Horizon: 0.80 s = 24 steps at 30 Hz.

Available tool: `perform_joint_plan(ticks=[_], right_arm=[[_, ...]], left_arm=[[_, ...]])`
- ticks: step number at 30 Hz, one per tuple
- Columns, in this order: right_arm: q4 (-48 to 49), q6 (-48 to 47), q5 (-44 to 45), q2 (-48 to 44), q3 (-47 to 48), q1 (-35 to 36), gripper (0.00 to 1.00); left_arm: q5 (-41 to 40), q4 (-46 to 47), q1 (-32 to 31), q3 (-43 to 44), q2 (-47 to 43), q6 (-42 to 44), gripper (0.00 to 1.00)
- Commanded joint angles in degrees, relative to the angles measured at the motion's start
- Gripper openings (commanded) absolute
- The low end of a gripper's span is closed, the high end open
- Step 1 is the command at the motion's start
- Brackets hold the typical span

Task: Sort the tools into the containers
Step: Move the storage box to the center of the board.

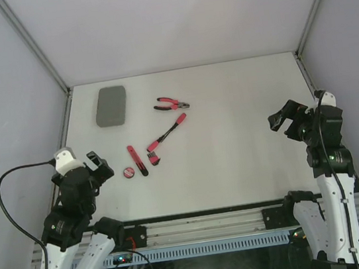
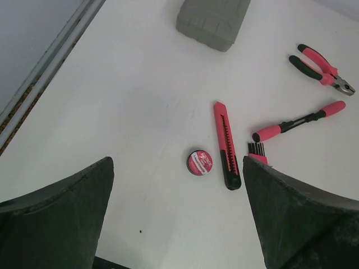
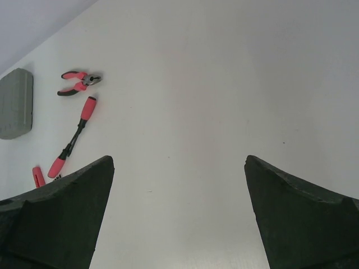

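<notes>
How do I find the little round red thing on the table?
Start at the grey case at the far left of the table. Come nearer to the red tools; the disc lies just left of the slim cutter. It alone is round.

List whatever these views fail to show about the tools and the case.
- Grey case: shut, so its inside is hidden in every view; the left wrist view's top edge cuts off its far end.
- Comb-like piece: left wrist view, lower part behind a finger of the left claw.
- Cutter: right wrist view, mostly behind a finger of the right claw.
- Red disc: label too small to read.
</notes>
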Motion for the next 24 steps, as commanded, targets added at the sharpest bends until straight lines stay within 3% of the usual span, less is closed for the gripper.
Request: perform_joint_plan(ticks=[1, 13, 18, 24], right_arm=[[1.18, -3.36, -2.63, 0.76, 3.30, -1.26, 1.00], [0.05, -0.81, -2.33, 3.20, 7.36, -2.90, 1.00], [-1.16, 1.86, -8.84, 5.29, 7.50, -7.92, 1.00], [-0.79, 1.98, -17.60, 8.46, 5.24, -9.21, 1.00]], left_arm=[[4.01, 3.49, 1.02, 2.99, -0.33, 4.18, 1.00], [5.03, 5.67, 1.45, 4.46, -0.70, 5.69, 1.00], [6.63, 7.21, 1.52, 4.70, 1.59, 5.72, 1.00], [4.82, 9.06, 1.55, 6.25, 8.62, 4.87, 1.00]])
